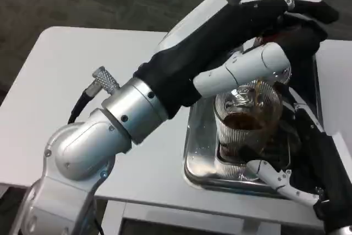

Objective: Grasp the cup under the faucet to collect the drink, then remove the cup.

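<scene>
Head view: a cup fills with brown drink on a shiny tray.

The left hand (264, 31) reaches over the top and hides the faucet; I cannot tell what its bent fingers hold. The ribbed glass cup (247, 122) stands in the metal tray (201, 160), a thin brown stream falling in. The right hand (305, 182) wraps around the cup, partly cut off. No writing can be read.

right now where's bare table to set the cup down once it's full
Bare white table lies open left of the metal tray, beyond the left forearm. It is crowded at the tray: the cup, the left hand above it, the right hand beside it.
</scene>
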